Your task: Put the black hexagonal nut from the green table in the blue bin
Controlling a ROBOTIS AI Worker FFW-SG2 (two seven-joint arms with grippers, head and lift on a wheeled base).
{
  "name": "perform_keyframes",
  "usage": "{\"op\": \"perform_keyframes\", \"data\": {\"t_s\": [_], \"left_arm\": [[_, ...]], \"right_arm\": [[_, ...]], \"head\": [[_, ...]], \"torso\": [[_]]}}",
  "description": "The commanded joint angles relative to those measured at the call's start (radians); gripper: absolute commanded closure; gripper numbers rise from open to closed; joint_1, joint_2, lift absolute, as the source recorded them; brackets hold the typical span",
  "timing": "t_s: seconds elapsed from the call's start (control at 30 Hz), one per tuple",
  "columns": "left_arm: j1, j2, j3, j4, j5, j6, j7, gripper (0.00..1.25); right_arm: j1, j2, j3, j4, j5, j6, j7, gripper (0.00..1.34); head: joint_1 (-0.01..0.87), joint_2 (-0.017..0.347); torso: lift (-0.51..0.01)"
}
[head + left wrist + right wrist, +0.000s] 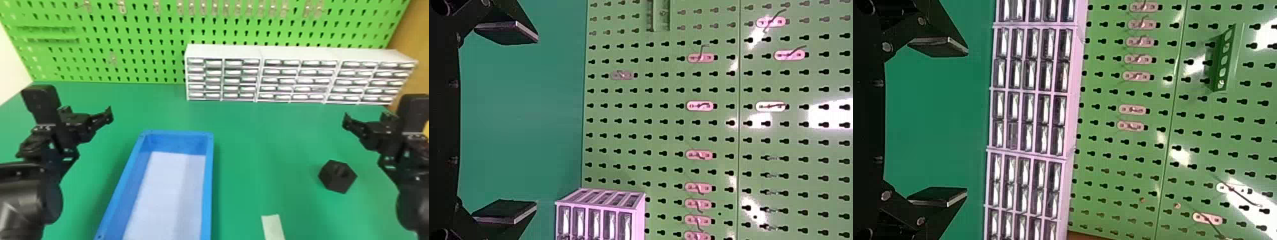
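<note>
Black fingers of the right gripper stand wide apart, with nothing between them. They hang above the green counter, aimed forward at the white drawer units and the pegboard behind.

Their prize, the black hexagonal nut, rests on the counter below them, a little inboard toward the robot's left and closer to the robot than their tips. That is the relation the coming move turns on: as they point now, the fingers would pass over and beyond it, so the right arm probably has to draw back, tip down and come in from above. The nut is squat, with no clear long axis; a pair of its opposite flats looks like the sensible hold, and a grip across corners could let it twist.

To the nut's left, well apart, lies the blue bin, its long axis running roughly from the robot toward the pegboard. A pale strip lies between the two, near the robot's side.

Beyond the bin's left side, the left gripper is held over the counter, also spread and empty. The right arm is plainly nearer the nut; after lifting, it should need a leftward carry over the bin's near wall.
</note>
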Motion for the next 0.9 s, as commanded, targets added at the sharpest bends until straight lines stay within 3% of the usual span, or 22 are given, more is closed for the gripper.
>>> {"op": "perform_keyframes", "data": {"t_s": [0.0,0.57,0.87], "left_arm": [[0.0,0.0,0.0,-0.001,0.0,0.0,0.0,0.11],[0.0,0.0,0.003,-0.001,0.0,0.0,-0.002,0.11],[0.001,0.0,0.006,-0.001,0.0,0.0,-0.005,0.11]], "right_arm": [[0.0,0.0,0.001,0.0,-0.001,0.0,0.0,0.29],[0.002,-0.003,0.0,0.0,-0.001,0.006,0.0,0.29],[0.005,-0.024,-0.019,-0.06,-0.025,0.147,0.0,0.29]], "head": [[0.666,0.032],[0.666,0.032],[0.666,0.032]], "torso": [[-0.1],[-0.1],[-0.1]]}}
